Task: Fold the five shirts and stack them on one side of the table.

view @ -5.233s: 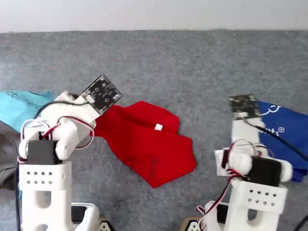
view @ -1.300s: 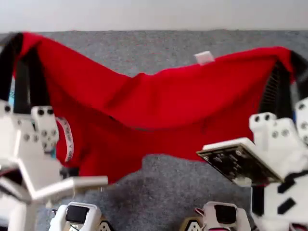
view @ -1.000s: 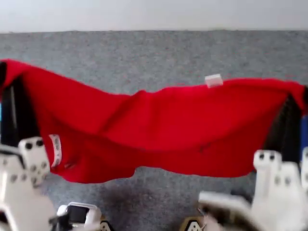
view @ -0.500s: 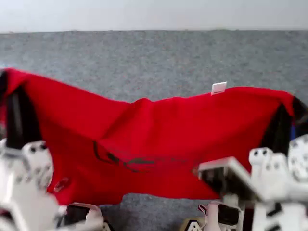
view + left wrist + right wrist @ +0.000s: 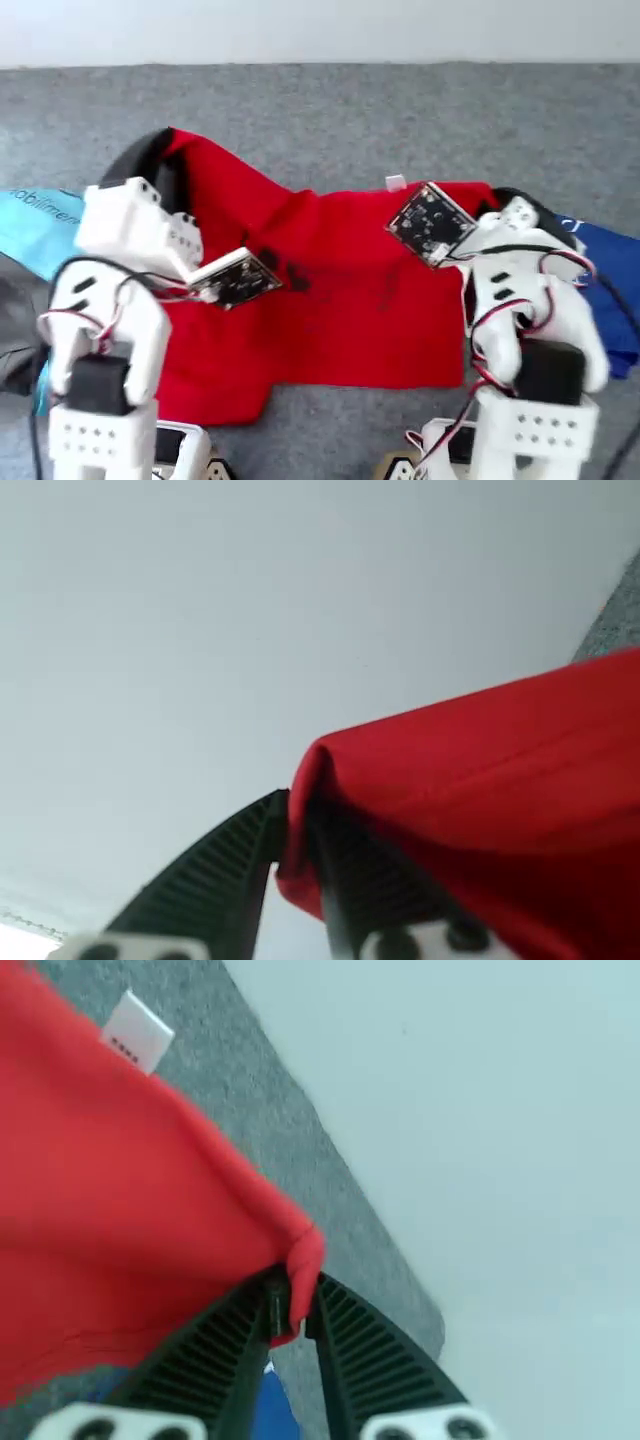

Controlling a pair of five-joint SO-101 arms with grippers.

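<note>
A red shirt [image 5: 340, 300] hangs stretched between both arms, its lower part lying on the grey table [image 5: 320, 110]. My left gripper [image 5: 165, 148] is shut on one upper corner of the shirt, and the left wrist view shows that red corner [image 5: 330, 770] pinched at the left gripper [image 5: 300, 830]. My right gripper [image 5: 500, 198] is shut on the other upper corner, with the fold [image 5: 300, 1250] caught at the right gripper [image 5: 290, 1310]. A white tag [image 5: 395, 183] sticks up on the top edge, and the same tag [image 5: 137, 1032] shows in the right wrist view.
A light blue shirt [image 5: 40, 215] lies at the table's left edge, with a grey garment [image 5: 15, 350] below it. A dark blue shirt [image 5: 600, 270] lies at the right edge, beside the right arm. The far half of the table is bare carpet.
Both arms have come down and moved away from the camera, still holding the corners. The red shirt, held high and wide before, now drapes onto the table.
</note>
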